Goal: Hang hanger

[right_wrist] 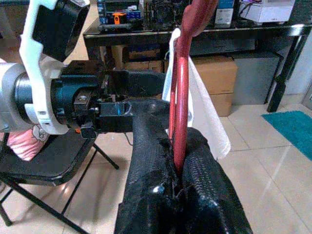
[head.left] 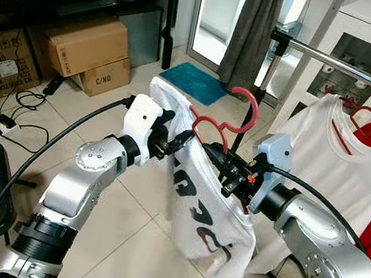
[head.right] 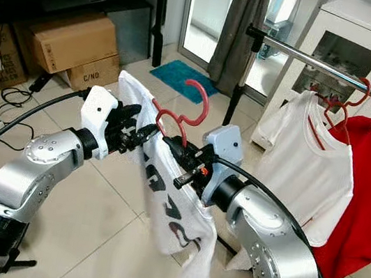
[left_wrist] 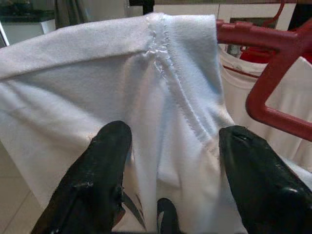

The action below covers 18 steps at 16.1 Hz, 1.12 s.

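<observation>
Hanger (head.left: 219, 125) with white shirt (head.left: 210, 217), held by the right gripper short of the rail (head.left: 345, 65).

Head views: the right gripper (head.left: 219, 160) clamped the hanger beside its hook, and the left gripper (head.left: 175, 139) met the shirt's shoulder, both left of the rail.
Left wrist: its fingers (left_wrist: 100, 175) stood apart around the shoulder seam.
Right wrist: its fingers (right_wrist: 204, 187) were closed on the red hanger.

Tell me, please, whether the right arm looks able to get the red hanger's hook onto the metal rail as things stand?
Probably yes. The right gripper is shut on the red hanger, the hook points up, and the metal rail has a bare stretch just ahead, beside the white shirt already hanging.
</observation>
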### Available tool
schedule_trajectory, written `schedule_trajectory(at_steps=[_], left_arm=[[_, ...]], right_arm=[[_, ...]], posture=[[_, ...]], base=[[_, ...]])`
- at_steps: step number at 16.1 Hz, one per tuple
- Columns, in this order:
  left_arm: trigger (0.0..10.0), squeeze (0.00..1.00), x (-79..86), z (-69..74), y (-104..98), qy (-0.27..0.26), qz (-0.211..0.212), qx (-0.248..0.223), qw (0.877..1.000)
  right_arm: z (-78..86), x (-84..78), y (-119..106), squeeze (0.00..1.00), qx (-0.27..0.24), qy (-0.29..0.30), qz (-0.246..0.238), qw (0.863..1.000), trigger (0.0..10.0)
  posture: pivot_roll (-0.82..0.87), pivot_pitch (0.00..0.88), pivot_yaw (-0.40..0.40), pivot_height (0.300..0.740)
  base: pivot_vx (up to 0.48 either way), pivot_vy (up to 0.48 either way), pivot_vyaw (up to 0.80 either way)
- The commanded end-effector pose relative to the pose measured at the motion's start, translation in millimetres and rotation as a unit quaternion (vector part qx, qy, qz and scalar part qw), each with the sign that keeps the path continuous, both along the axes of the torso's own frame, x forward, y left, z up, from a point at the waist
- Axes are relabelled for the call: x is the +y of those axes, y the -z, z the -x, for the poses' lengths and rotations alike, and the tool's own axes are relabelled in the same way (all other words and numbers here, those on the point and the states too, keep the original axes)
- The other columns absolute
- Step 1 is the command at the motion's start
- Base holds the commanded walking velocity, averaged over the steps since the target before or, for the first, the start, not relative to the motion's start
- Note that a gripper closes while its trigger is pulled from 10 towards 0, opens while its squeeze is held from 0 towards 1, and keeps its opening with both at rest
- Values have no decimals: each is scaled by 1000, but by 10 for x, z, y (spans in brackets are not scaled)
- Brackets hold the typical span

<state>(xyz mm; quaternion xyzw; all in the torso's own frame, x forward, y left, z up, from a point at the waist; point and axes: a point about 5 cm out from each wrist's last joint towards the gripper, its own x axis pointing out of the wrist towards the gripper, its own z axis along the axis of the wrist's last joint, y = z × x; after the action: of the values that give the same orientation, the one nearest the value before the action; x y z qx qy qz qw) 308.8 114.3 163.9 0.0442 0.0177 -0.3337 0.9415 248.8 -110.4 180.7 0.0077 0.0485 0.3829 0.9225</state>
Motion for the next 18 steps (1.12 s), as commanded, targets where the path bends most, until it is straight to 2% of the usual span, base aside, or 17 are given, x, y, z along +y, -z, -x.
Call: schedule_trajectory(at_steps=[1, 8, 18], left_arm=[[0, 0, -29, -26, -74, 11, -4, -17, 1000], [0, 0, -17, -10, -71, 4, -9, -33, 999], [0, 0, 22, 95, -44, 6, -10, -33, 999]], right_arm=[[-27, -13, -86, 0, -23, -2, -8, 1000, 0], [-63, -12, -66, 0, -23, -1, -4, 1000, 0], [-81, -28, -7, 0, -15, 13, 0, 1000, 0]], posture=[[-143, 0, -25, 740], [-132, 0, -33, 740], [-125, 0, -36, 740]], base=[[0, 0, 0], [0, 0, 0], [0, 0, 0]])
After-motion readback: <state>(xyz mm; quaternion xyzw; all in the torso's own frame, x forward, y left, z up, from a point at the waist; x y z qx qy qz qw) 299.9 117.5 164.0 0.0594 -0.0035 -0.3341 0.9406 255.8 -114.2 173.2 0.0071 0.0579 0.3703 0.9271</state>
